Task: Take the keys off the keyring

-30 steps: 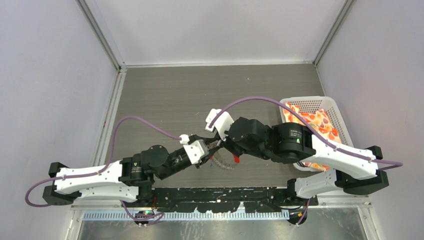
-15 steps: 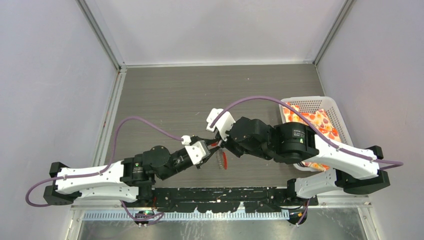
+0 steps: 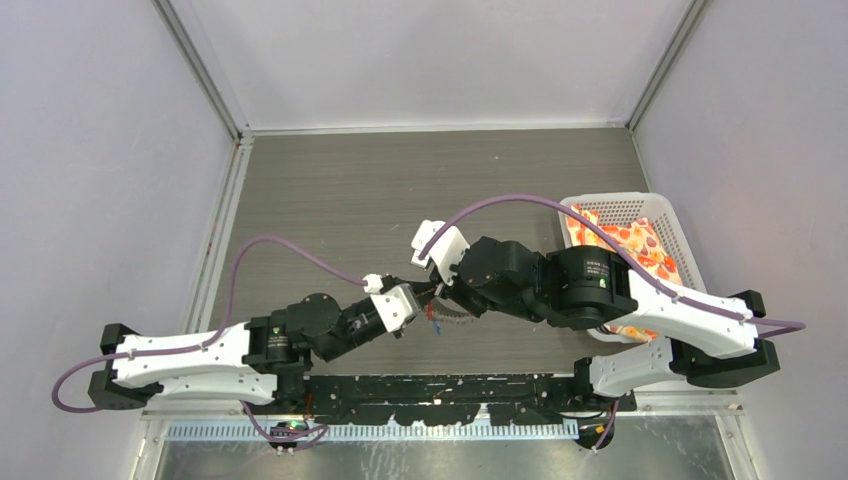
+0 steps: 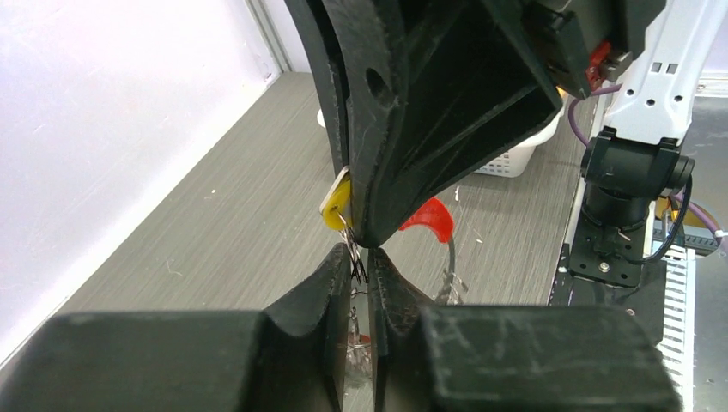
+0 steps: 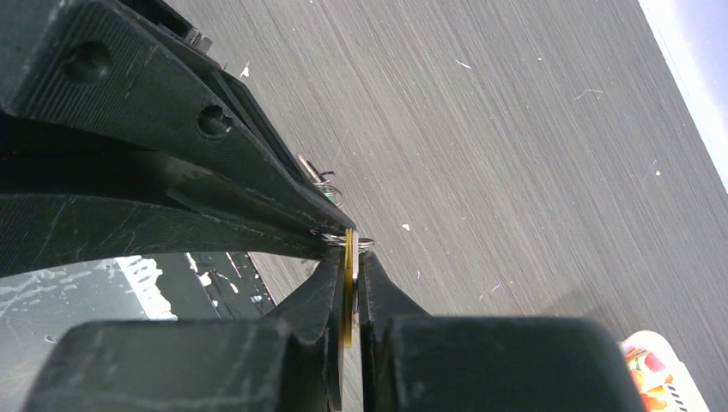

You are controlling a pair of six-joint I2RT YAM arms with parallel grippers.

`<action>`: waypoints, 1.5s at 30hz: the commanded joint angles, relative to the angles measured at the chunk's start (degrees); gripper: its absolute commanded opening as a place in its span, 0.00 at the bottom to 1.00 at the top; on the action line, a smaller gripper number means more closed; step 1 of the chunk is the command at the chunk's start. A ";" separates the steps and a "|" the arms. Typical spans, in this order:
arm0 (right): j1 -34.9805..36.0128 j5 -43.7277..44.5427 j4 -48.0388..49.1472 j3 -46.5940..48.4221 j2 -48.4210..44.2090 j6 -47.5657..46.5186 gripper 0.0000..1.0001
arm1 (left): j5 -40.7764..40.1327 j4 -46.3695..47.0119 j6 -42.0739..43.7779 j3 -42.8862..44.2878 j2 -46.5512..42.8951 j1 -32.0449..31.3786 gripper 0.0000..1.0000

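Both grippers meet above the table's near middle. My right gripper [image 5: 348, 257] is shut on a yellow-headed key [image 5: 348, 283], held edge-on between its fingers; the key also shows in the left wrist view [image 4: 336, 202]. A small wire ring [image 5: 364, 241] sits at the key's tip. My left gripper [image 4: 361, 257] is shut on the thin metal coil of the keyring [image 4: 450, 268], tip to tip with the right fingers [image 4: 412, 129]. The keyring's red section [image 4: 429, 218] hangs just behind. In the top view the keyring [image 3: 460, 319] dangles below the two grippers [image 3: 430, 296]. Other keys are partly hidden.
A white basket [image 3: 612, 199] holding orange-patterned packets stands at the right, also seen in the left wrist view [image 4: 515, 160]. The black mounting rail [image 3: 440, 388] runs along the near edge. The right arm's base [image 4: 631, 184] stands close by.
The right gripper has shifted slightly while both stay joined. The hanging keyring has swung, and its red section is now mostly tucked under the grippers.
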 commanded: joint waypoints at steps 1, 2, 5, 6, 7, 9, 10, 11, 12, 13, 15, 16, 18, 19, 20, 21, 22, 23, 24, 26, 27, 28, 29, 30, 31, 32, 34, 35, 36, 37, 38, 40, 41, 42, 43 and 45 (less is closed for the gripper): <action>0.57 0.87 1.67 2.44 -0.47 0.26 0.01 | -1.25 3.89 0.54 -0.15 -0.29 -0.14 0.11; 0.59 1.07 1.54 2.47 -0.53 0.27 0.01 | -1.41 3.73 0.58 -0.08 -0.24 -0.19 0.07; 0.59 3.51 0.68 2.40 -0.77 0.45 0.01 | -1.74 2.47 0.60 0.07 -0.74 -0.19 0.01; 0.59 4.87 0.24 2.30 -1.00 0.56 0.01 | -1.79 2.39 0.66 -0.09 -1.21 -0.19 0.01; 0.58 6.01 -0.10 2.10 -1.28 0.75 0.01 | -2.09 2.38 0.57 -0.28 -1.78 -0.19 0.01; 0.59 8.19 -0.55 1.00 -2.25 1.22 0.01 | -1.58 2.34 0.63 -0.77 -3.03 -0.19 0.01; 0.47 8.87 -0.58 0.50 -2.84 1.35 0.01 | -1.27 2.55 0.55 -1.07 -3.64 -0.15 0.01; 0.50 9.29 -0.51 -0.50 -3.28 1.49 0.01 | -0.14 2.90 0.46 -1.34 -4.31 -0.19 0.01; 0.51 9.58 -0.38 -1.24 -3.68 1.55 0.01 | 1.11 3.32 0.41 -1.70 -4.88 -0.15 0.01; 0.51 9.78 -0.20 -2.22 -4.02 1.57 0.01 | 2.58 3.87 0.42 -2.08 -5.41 -0.14 0.01; 0.51 9.55 0.35 -3.97 -4.64 1.54 0.01 | 5.95 5.72 0.25 -3.35 -6.73 -0.14 0.01; 0.44 9.17 0.64 -4.72 -4.89 1.54 0.01 | 7.61 6.62 0.20 -3.94 -7.42 -0.19 0.01; 0.36 8.48 1.23 -5.76 -5.22 1.72 0.01 | 9.41 7.90 0.14 -5.07 -8.44 -0.23 0.01; 0.32 8.11 1.37 -5.98 -5.24 1.89 0.01 | 9.49 8.28 0.11 -5.36 -8.69 -0.15 0.01; 0.32 7.51 1.40 -6.00 -5.23 1.90 0.01 | 9.38 8.53 0.10 -5.60 -8.83 -0.14 0.01; 0.33 6.98 1.47 -5.81 -5.25 1.95 0.01 | 9.22 8.62 0.10 -5.69 -8.76 -0.15 0.00; 0.33 6.58 1.49 -5.48 -5.15 2.02 0.01 | 9.05 8.43 0.14 -5.64 -8.53 -0.14 0.00; 0.33 6.33 1.48 -5.01 -5.10 2.01 0.01 | 8.80 8.22 0.05 -5.54 -8.17 -0.16 0.01; 0.31 6.18 1.44 -4.47 -5.10 1.92 0.01 | 8.51 7.89 -0.02 -5.39 -7.63 -0.14 0.01; 0.26 5.50 1.24 -3.00 -4.88 1.92 0.01 | 8.07 7.06 -0.30 -5.05 -6.43 -0.14 0.01; 0.28 5.00 1.13 -2.23 -4.72 1.91 0.01 | 7.85 6.71 -0.40 -4.93 -5.92 -0.14 0.04; 0.32 4.47 1.04 -1.58 -4.62 1.85 0.01 | 7.43 6.47 -0.54 -4.79 -5.54 -0.14 0.09; 0.33 4.00 0.91 -0.97 -4.41 1.82 0.01 | 6.87 6.29 -0.55 -4.68 -5.17 -0.14 0.13; 0.33 3.70 0.69 -0.40 -4.21 1.75 0.01 | 6.37 6.25 -0.64 -4.55 -4.84 -0.14 0.18; 0.29 3.46 0.32 0.10 -3.88 1.73 0.01 | 5.86 6.25 -0.61 -4.42 -4.54 -0.14 0.22; 0.39 3.25 0.04 0.52 -3.64 1.65 0.01 | 5.59 6.13 -0.49 -4.31 -4.32 -0.14 0.23; 0.38 3.17 -0.17 0.96 -3.23 1.49 0.01 | 5.36 6.07 -0.10 -4.05 -3.96 -0.17 0.24; 0.40 3.12 -0.24 1.10 -3.11 1.39 0.01 | 5.10 6.15 -0.01 -3.87 -3.85 -0.17 0.24; 0.41 3.16 -0.27 1.15 -3.04 1.25 0.01 | 4.93 6.28 0.22 -3.78 -3.84 -0.15 0.25; 0.42 3.16 -0.34 1.15 -2.97 1.17 0.01 | 4.94 6.47 0.38 -3.69 -3.88 -0.16 0.25; 0.41 3.33 -0.40 1.15 -2.83 1.15 0.01 | 5.00 6.69 0.51 -3.62 -3.97 -0.14 0.25; 0.37 3.66 -0.65 1.30 -2.58 1.18 0.01 | 5.25 7.03 0.67 -3.28 -4.22 -0.14 0.25; 0.40 3.69 -0.74 1.33 -2.46 1.19 0.01 | 5.54 6.96 0.64 -2.98 -4.34 -0.14 0.25; 0.35 3.74 -0.69 1.38 -2.38 1.20 0.01 | 5.81 7.02 0.60 -2.70 -4.36 -0.14 0.25; 0.34 3.75 -0.77 1.49 -2.25 1.20 0.01 | 6.08 7.03 0.45 -2.36 -4.32 -0.15 0.25; 0.36 3.82 -0.71 1.67 -2.06 1.14 0.01 | 7.27 7.16 0.22 -1.86 -4.13 -0.15 0.25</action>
